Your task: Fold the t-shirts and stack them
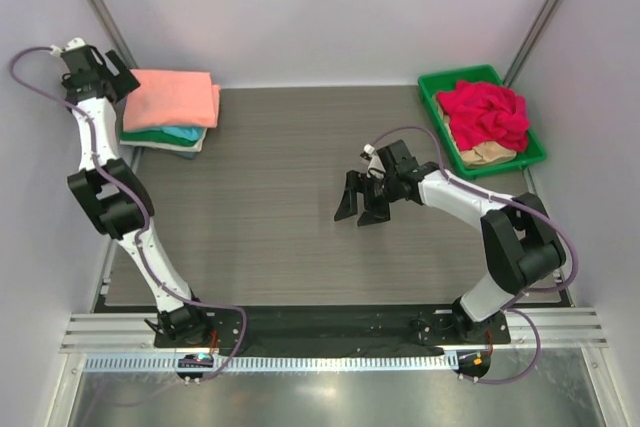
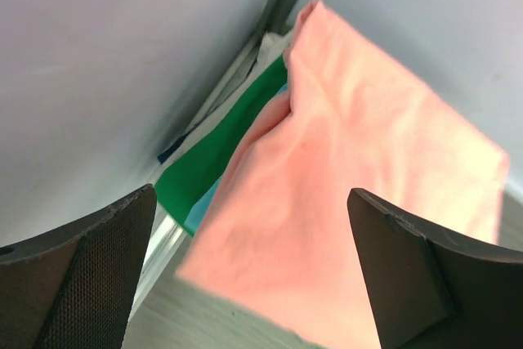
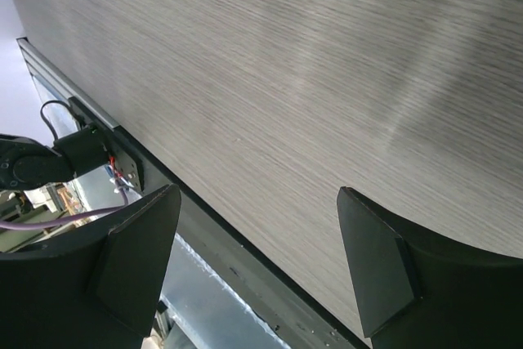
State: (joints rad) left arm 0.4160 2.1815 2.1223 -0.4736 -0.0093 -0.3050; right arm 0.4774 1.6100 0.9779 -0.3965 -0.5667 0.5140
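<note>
T-shirts (image 1: 172, 102) stacked | left end effector (image 1: 122, 75) beside, agape | right end effector (image 1: 362, 209) agape

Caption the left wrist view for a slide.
Open left gripper facing the folded salmon shirt, green shirt beneath.

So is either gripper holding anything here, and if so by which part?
Nothing is held. The left gripper is open by the folded salmon-orange t-shirt, the right gripper open over the table, both with nothing between the fingers.
</note>
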